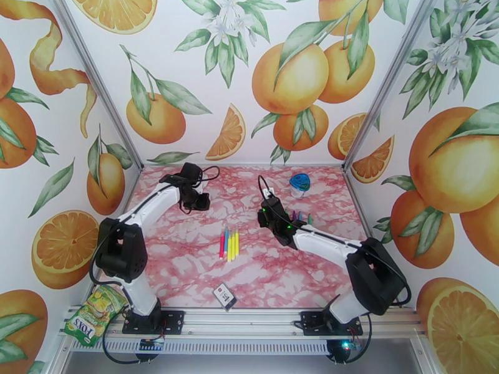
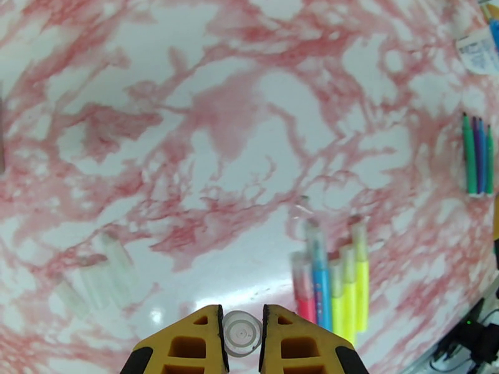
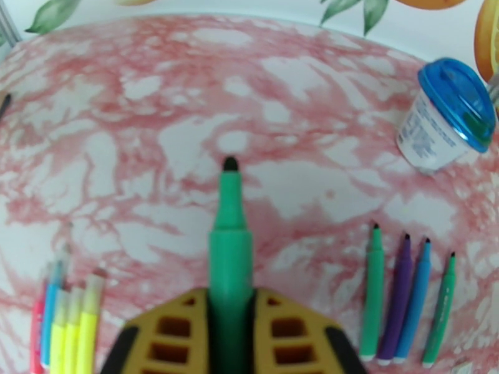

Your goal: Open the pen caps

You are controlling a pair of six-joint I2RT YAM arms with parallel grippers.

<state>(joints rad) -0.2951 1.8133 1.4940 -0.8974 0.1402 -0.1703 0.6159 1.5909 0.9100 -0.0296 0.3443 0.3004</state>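
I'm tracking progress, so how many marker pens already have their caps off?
5. A green marker pen is clamped in the right gripper, tip bare. Four lie in a row to its right: green pen, purple pen, blue pen, second green pen. The right arm could hide more.

Bright even light, fisheye-warped, blurry wrist views
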